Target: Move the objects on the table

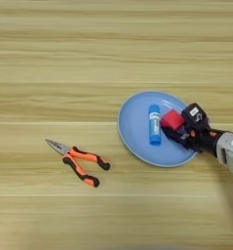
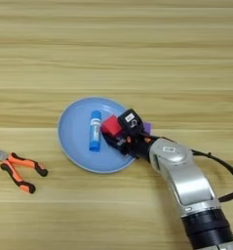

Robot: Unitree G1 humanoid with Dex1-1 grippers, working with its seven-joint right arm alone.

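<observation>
- My right gripper (image 2: 114,133) sits over the 3 o'clock side of the light-blue plate (image 1: 132,134), its black jaws pinching the small red cube (image 1: 172,118).
- The blue glue stick (image 1: 154,124) lies on the plate just beside the cube, toward 9 o'clock. I judge that a careless release could knock it rolling.
- A small purple bar (image 2: 146,128) peeks out behind the gripper at the plate's 3 o'clock rim; my arm could sweep it away.
- The pliers (image 1: 79,161) lie on the table (image 1: 88,58), well apart toward 8 o'clock, out of harm.
</observation>
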